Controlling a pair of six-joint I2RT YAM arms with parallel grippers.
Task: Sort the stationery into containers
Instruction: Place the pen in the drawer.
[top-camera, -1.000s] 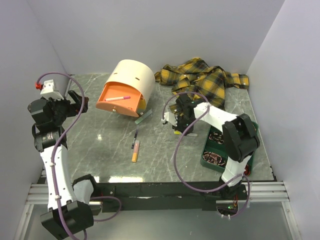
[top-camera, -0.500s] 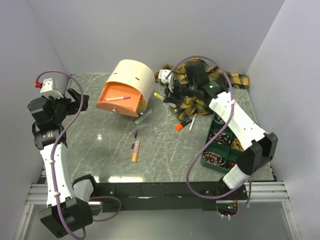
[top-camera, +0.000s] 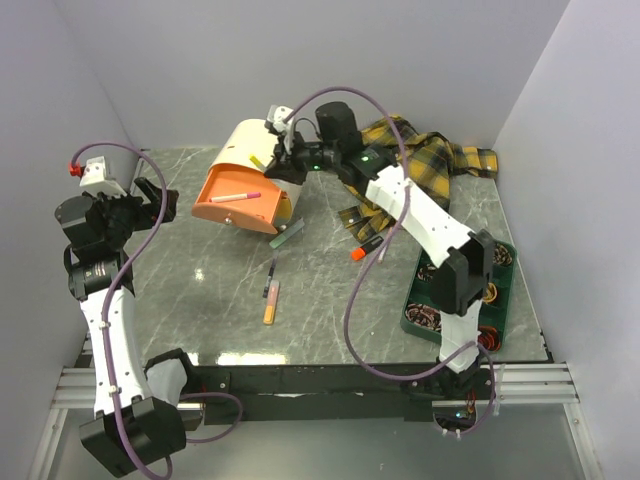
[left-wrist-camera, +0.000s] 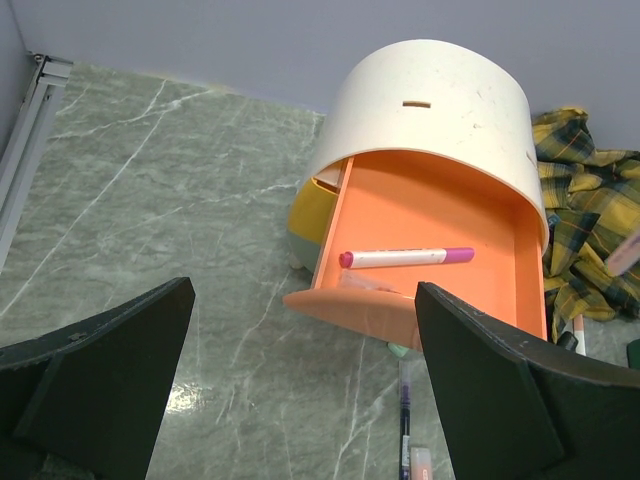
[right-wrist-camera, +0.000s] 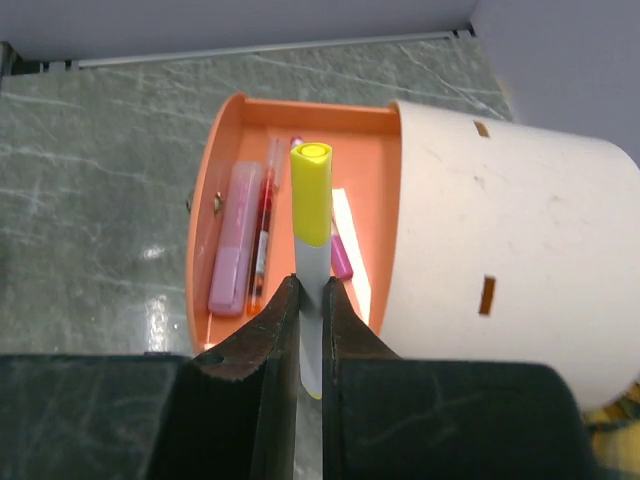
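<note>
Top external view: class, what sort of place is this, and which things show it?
Probably a robot lab test cell: plain white walls box in a marble-patterned table, left arm and right arm are bolted to a rail at its near edge, and a drawer box sits staged as a prop.

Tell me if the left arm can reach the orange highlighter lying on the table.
Probably yes. The left gripper is open, and only bare table lies between it and the orange highlighter. The right gripper, holding a yellow highlighter, is over the drawer box.
</note>
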